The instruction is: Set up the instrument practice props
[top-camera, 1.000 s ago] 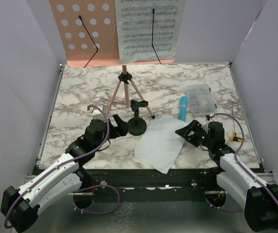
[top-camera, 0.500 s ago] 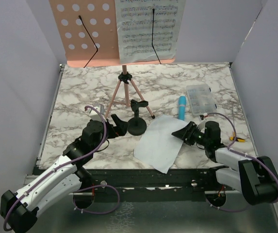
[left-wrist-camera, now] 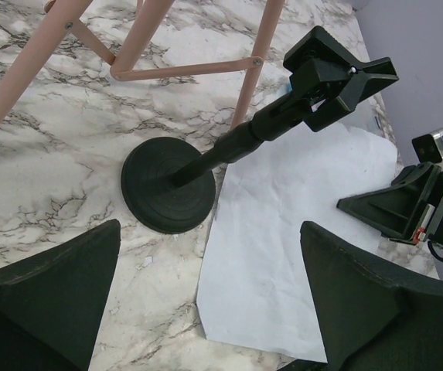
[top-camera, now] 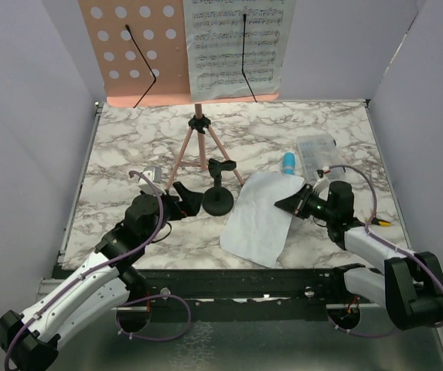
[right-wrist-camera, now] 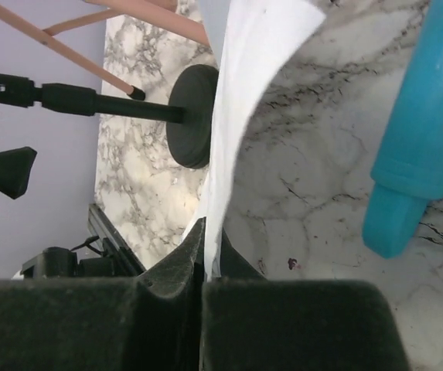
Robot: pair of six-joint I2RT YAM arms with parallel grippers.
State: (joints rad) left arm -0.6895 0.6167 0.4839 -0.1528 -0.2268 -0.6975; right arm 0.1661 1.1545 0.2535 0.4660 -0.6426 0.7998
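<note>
**A:** What does the overhead view give that the wrist cameras miss?

**B:** The whole marble table (top-camera: 128, 131). At its back stands the pink hole-dotted music stand (top-camera: 140, 54), with one sheet-music page (top-camera: 236, 46) on its right half, behind a black wire. The wrist views catch only its thin tripod legs (left-wrist-camera: 140, 27).

**A:** And the second sheet?

**B:** The loose page (top-camera: 256, 220) sits near the front edge, right of centre. Only the right wrist view shows the grip plainly. There the right gripper (right-wrist-camera: 203, 251) is pinched closed on the page's edge, and the paper rises up from between the fingers.

**A:** The other arm?

**B:** The left gripper (top-camera: 189, 199) is spread wide and holds nothing. It faces the black mic stand (left-wrist-camera: 167, 185), which stands upright on its round base in front of the tripod legs. The base is just beside the page's left edge.

**A:** Anything in the way?

**B:** The blue toy microphone (top-camera: 291, 166) lies on the table behind the right gripper. The page's raised corner reaches the microphone's near end. A clear compartment box (top-camera: 318, 153) sits just right of the microphone, and a small yellow-handled item (top-camera: 381, 222) lies by the right arm.

**A:** What has changed since a second ago?

**B:** Then the page lay flat, with the right jaws open at its right edge. Now they are closed, that side is lifted, and the sheet has been drawn back and to the right. The left gripper has barely moved and is as wide open as before.
</note>
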